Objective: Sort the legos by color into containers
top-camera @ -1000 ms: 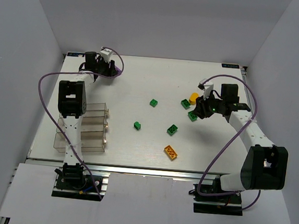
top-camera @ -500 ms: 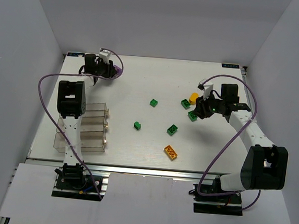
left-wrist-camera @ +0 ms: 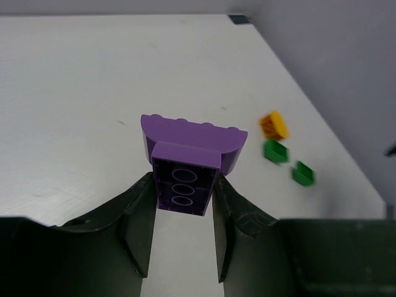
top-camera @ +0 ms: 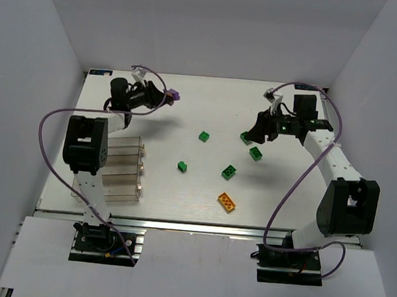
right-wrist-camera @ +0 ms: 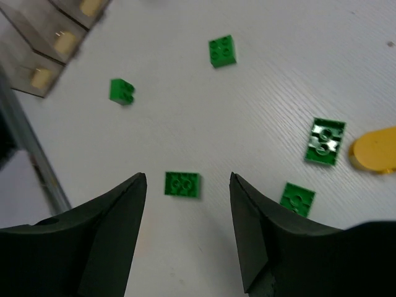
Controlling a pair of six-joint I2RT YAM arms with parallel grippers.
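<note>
Two grippers, two states. Left gripper (left-wrist-camera: 182, 185) is clamped on the purple brick (left-wrist-camera: 189, 158). Its dark matte fingers pinch the narrow end, and the underside faces the wrist cam with three round tubes in a row. The far part of the brick is wider, with rounded corners and a scalloped stud edge, in glossy plastic. Right gripper (right-wrist-camera: 187, 177) is spread wide and holds nothing, hanging over the white, faintly grained desk (top-camera: 188, 106).

Under it five green bricks (right-wrist-camera: 182, 184) lie scattered, squarish and not all studs up. One catches glare, and a yellow block (right-wrist-camera: 374, 150) with a rounded end sits just beside it. An orange-yellow plate (top-camera: 226, 202), flat and studded, lies toward the near edge, apart from the greens. The containers (top-camera: 117, 169), clear-walled bins in a row, stand near-left by the left arm.

Views:
- Only the left wrist cam shows the grip itself. The top view puts the purple brick over the far-left of the desk, beyond the containers.
- The yellow block shows in the right wrist cam but not from above, probably masked by the right gripper there.
- The plate shows only from above.

Versus a second ago:
- The left gripper sat over the far-left corner with the purple brick partly visible from above. It has swung right and the brick has come with it.
- The right gripper hovered near a green brick. It has pulled back toward the far edge with jaws wider, and that brick is still on the desk.
</note>
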